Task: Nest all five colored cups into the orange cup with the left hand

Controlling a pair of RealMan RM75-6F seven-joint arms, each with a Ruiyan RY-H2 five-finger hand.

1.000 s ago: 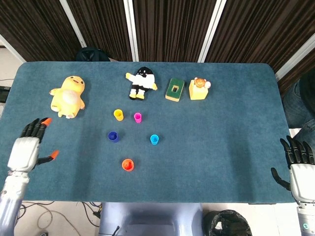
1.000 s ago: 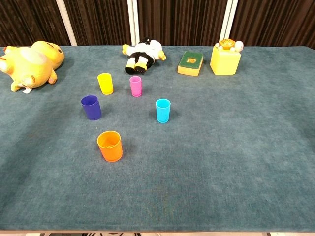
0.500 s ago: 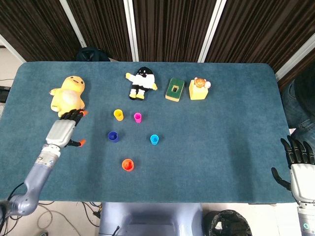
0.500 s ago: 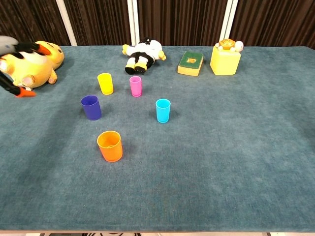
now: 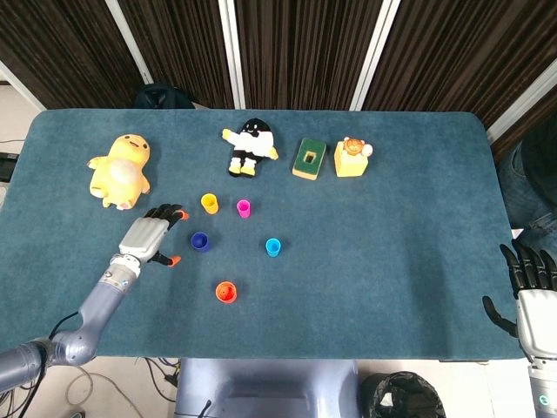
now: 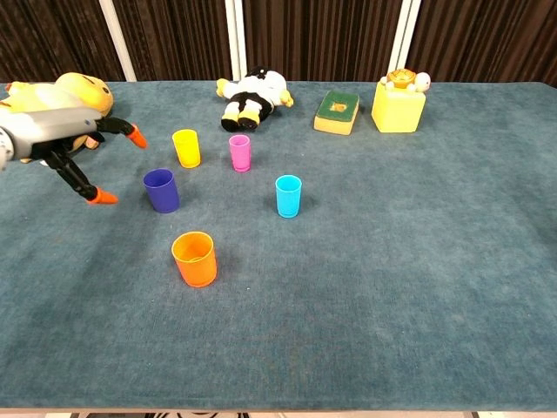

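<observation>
Several small cups stand upright and apart on the blue table: orange cup (image 5: 225, 292) (image 6: 194, 259) nearest the front, dark blue cup (image 5: 199, 241) (image 6: 162, 190), yellow cup (image 5: 210, 203) (image 6: 185, 147), pink cup (image 5: 244, 208) (image 6: 239, 152) and cyan cup (image 5: 273, 247) (image 6: 288, 195). My left hand (image 5: 150, 236) (image 6: 65, 141) hovers just left of the dark blue cup, fingers spread, holding nothing. My right hand (image 5: 533, 287) hovers at the table's front right corner, fingers apart and empty, outside the chest view.
A yellow duck plush (image 5: 121, 171) (image 6: 54, 106) lies at the back left behind my left hand. A penguin plush (image 5: 250, 146), a green block (image 5: 309, 158) and a yellow toy box (image 5: 352, 158) line the back.
My left hand has swept right from the table's left edge, past the duck plush, to just beside the dark blue cup. The cups and right hand are unmoved.
</observation>
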